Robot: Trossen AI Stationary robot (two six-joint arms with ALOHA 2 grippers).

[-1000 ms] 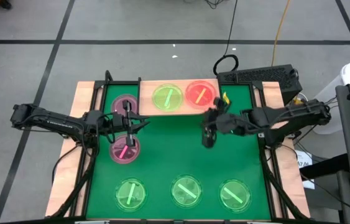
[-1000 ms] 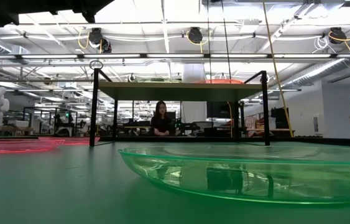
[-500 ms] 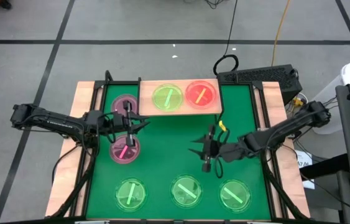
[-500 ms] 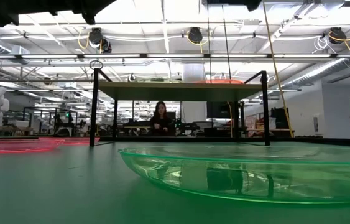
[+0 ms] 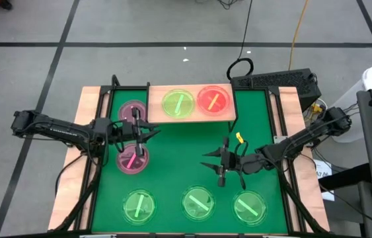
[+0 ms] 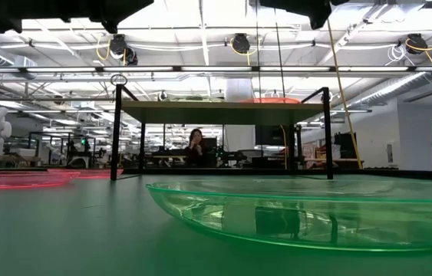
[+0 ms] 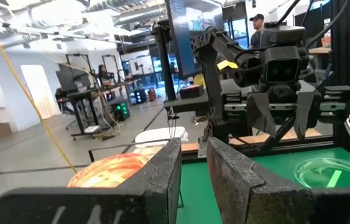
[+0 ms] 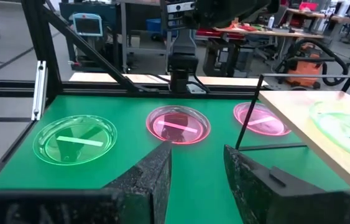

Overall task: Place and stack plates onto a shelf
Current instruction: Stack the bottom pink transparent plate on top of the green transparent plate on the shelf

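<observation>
Right tool hung open and empty above the green-matted surface near three green translucent plates, left tool open over a pink plate, two plates on the light wooden shelf.

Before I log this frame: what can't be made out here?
- The pink plate below the left gripper: the high view leaves it unclear whether the gripper touches it.
- Plates on the shelf: in the low view the board hides all but a pale green and an orange rim.
- The right gripper: cut off by the low view's top edge.
</observation>
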